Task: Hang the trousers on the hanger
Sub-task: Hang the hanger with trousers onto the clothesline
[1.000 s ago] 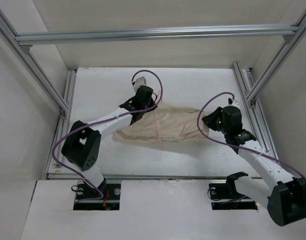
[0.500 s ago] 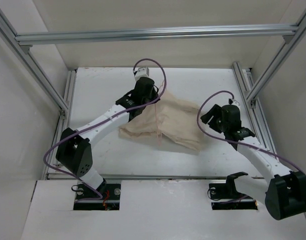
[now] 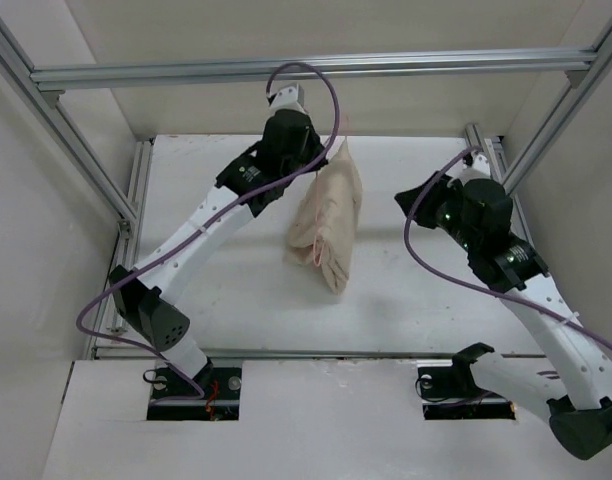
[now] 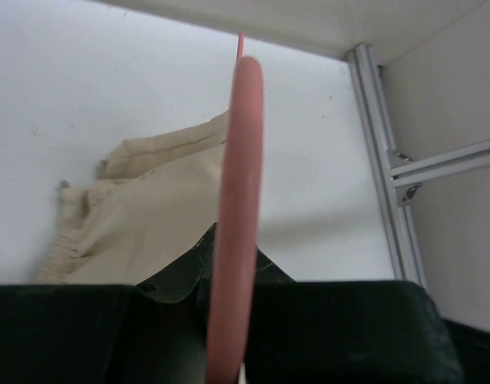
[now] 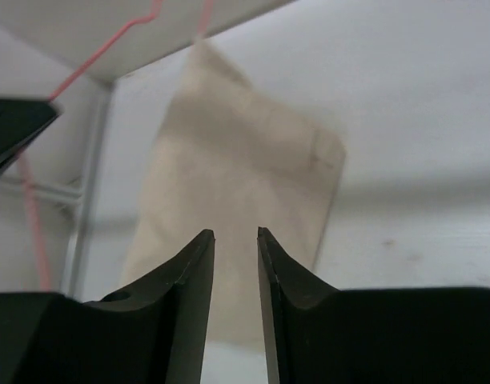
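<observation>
Trousers (image 3: 326, 215) higher now, beneath left fingers (image 4: 349, 336)

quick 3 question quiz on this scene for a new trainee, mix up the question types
1. True or false: the right gripper is gripping the trousers.
2. What is the left gripper clamped on? A) the trousers directly B) the hanger C) nothing
3. Fill in: the trousers hang folded from the ____.

Key
1. False. Its jaws stand slightly apart with nothing between them, away from the cloth.
2. B
3. hanger
</observation>
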You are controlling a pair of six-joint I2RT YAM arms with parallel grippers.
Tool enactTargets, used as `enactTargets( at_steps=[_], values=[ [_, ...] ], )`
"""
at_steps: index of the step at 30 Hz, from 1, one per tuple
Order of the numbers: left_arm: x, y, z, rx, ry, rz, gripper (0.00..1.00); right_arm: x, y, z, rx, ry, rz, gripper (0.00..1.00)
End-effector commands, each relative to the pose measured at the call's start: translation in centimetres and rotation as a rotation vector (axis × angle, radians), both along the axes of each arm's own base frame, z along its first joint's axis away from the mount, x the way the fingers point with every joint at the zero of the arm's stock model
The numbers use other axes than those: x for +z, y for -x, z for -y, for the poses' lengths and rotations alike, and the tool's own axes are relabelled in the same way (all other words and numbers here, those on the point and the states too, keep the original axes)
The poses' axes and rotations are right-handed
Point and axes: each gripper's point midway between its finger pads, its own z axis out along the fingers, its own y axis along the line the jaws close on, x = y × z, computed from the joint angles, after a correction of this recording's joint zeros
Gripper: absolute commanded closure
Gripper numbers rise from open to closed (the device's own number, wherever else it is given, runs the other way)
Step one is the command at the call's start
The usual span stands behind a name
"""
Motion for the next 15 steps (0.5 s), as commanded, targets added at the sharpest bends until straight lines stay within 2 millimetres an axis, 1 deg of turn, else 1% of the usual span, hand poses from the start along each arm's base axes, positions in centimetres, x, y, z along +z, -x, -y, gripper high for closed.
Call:
enactTargets(
  at_steps=[1,3,5,7,9,11,13,15],
  values=[
    [8.4,0.5,0.1,-0.017,0.072,0.130,0.98,6.4,2.9,-5.4,0.242,-0.089,0.087,0.65],
    [10.2,0.7,0.3,-0.029,0.081,0.138,0.98,9.6,4.0,-7.4,0.317,-0.139,0.129,0.56],
    [11.8,0.9,0.5,-0.046,0.097,0.143,0.98,12.4,4.7,-8.9,0.366,-0.173,0.173,0.46],
    [12.7,1.0,0.8,-0.059,0.109,0.141,0.97,14.7,5.6,-10.5,0.433,-0.196,0.216,0.39],
    [12.9,1.1,0.9,-0.062,0.110,0.139,0.97,16.2,5.8,-12.0,0.485,-0.219,0.251,0.34],
    [12.9,1.3,1.2,-0.070,0.114,0.136,0.97,16.5,5.1,-13.1,0.505,-0.234,0.253,0.31],
    [12.9,1.6,1.5,-0.078,0.115,0.134,0.97,16.1,4.2,-14.1,0.513,-0.243,0.237,0.31],
    [13.1,1.9,1.9,-0.088,0.119,0.137,0.97,15.6,3.4,-15.2,0.529,-0.254,0.220,0.35]
  ],
)
